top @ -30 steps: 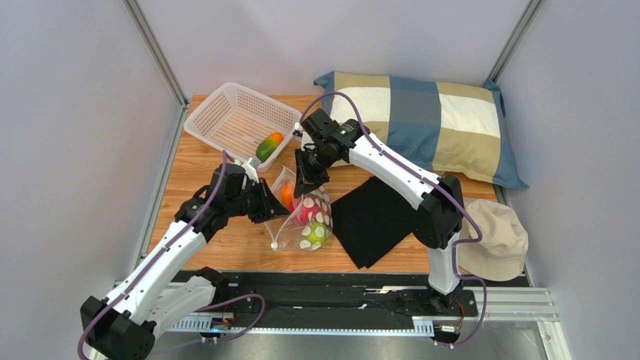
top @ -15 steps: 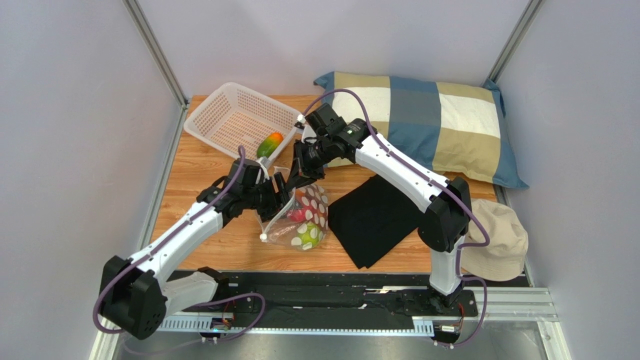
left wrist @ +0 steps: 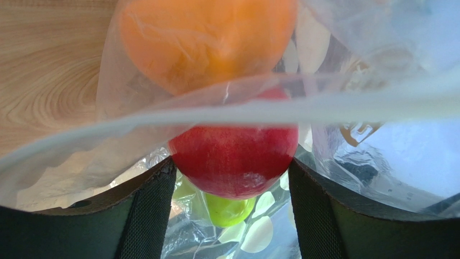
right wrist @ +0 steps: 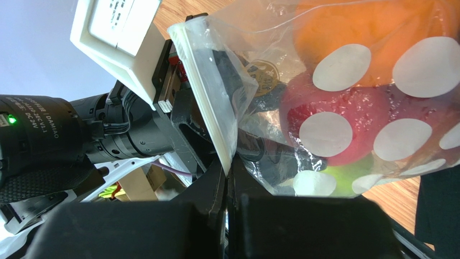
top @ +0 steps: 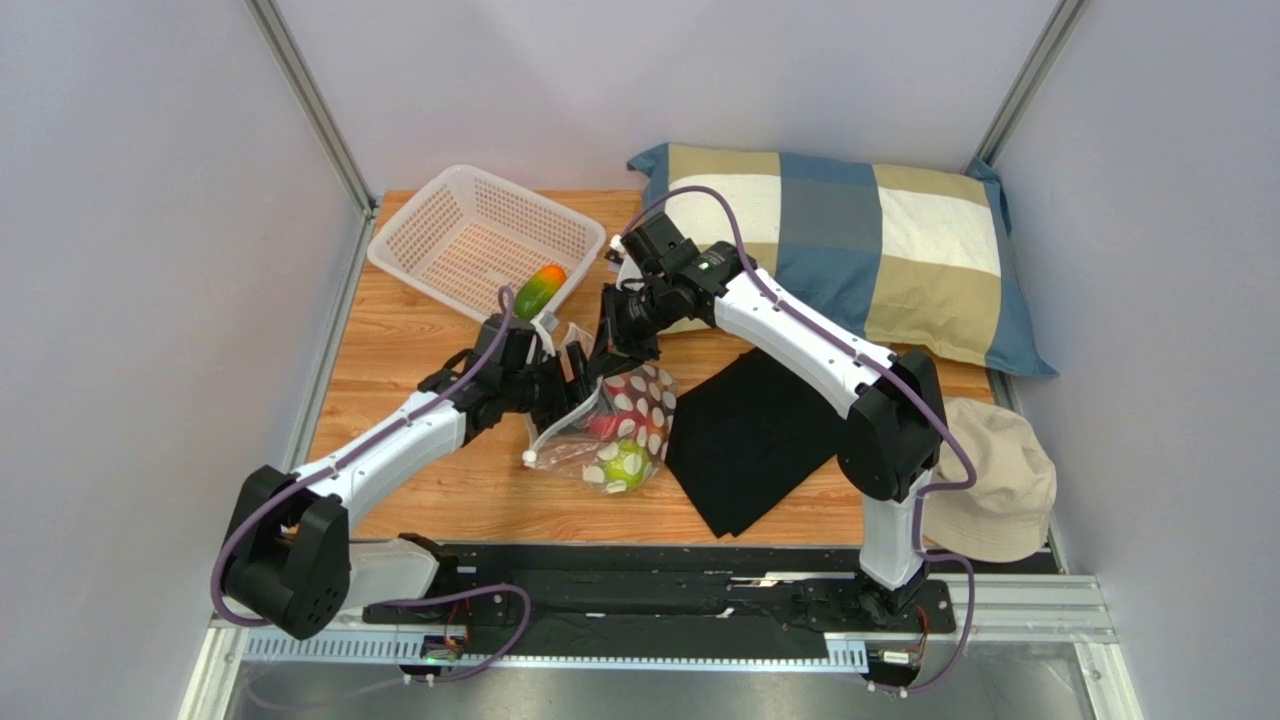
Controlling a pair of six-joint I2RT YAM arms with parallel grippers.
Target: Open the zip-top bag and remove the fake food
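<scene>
The right gripper (top: 616,350) is clenched on the lip of the bag (top: 624,435), which lies mid-table, just left of the black cloth (top: 751,435). The left gripper (top: 574,384) is released inside the bag's mouth, its fingers (left wrist: 151,216) either side of the red fruit (left wrist: 233,162). If they close on plastic too, the fruit may slip or drag the bag from the pinch. I cannot tell whether they touch the fruit. The green fruit (left wrist: 229,209) is only partly hidden.

Clear white-dotted zip-top bag (right wrist: 345,108); red fruit (left wrist: 233,162); checked pillow (top: 887,240).
</scene>
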